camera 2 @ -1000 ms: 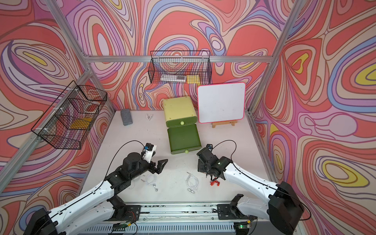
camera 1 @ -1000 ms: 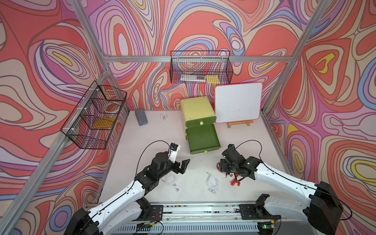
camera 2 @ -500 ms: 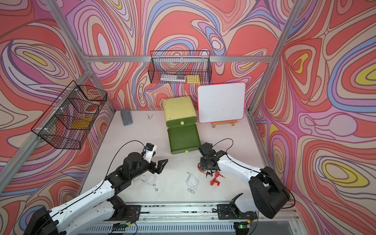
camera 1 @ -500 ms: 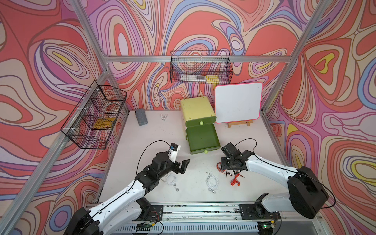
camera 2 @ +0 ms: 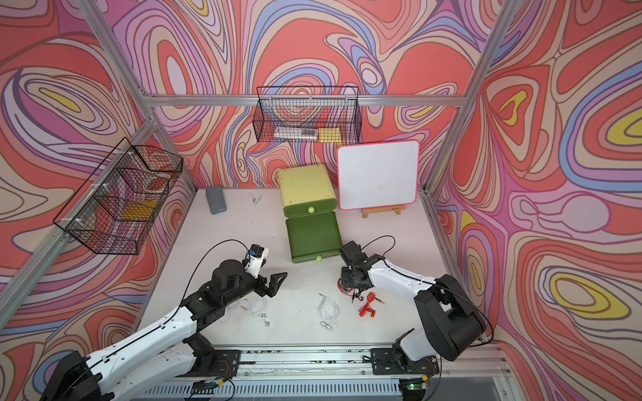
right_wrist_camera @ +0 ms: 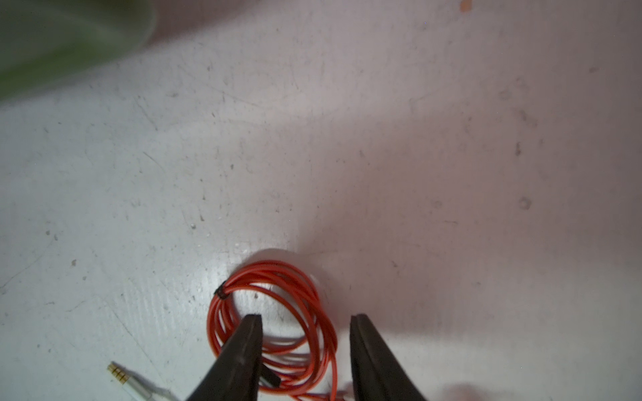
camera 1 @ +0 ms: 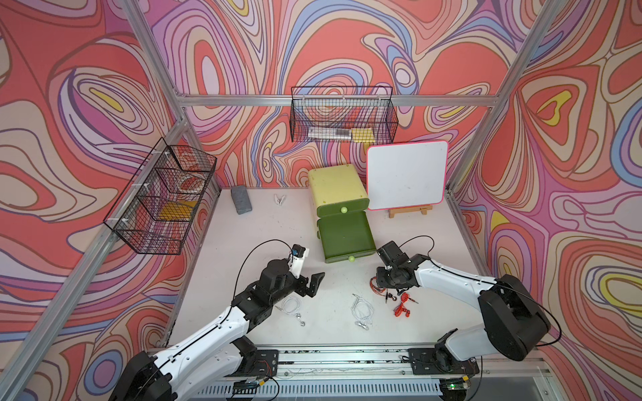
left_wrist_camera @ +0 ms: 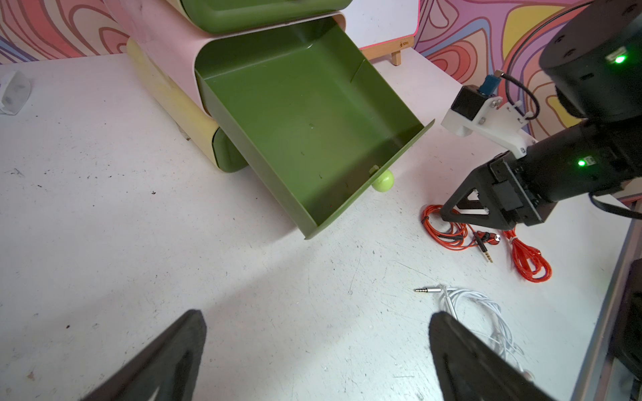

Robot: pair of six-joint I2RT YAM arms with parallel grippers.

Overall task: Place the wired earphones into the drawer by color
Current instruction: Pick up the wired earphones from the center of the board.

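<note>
Coil of orange earphones [right_wrist_camera: 274,269] straddled just off the green drawer's [left_wrist_camera: 312,121] front corner

Right claw [right_wrist_camera: 305,317] down on the surface [left_wrist_camera: 104,208], jaws apart either side of the coil's strands and not yet pinching, placed, we judge, to gather several loops at once. The left claw [left_wrist_camera: 317,313] hovers spread wide and empty, farther out from the drawer's front, by white earphones [left_wrist_camera: 479,305].

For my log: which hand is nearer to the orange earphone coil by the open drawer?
Right. The right hand straddles part of the orange earphone coil; the left hand hangs far aside.
</note>
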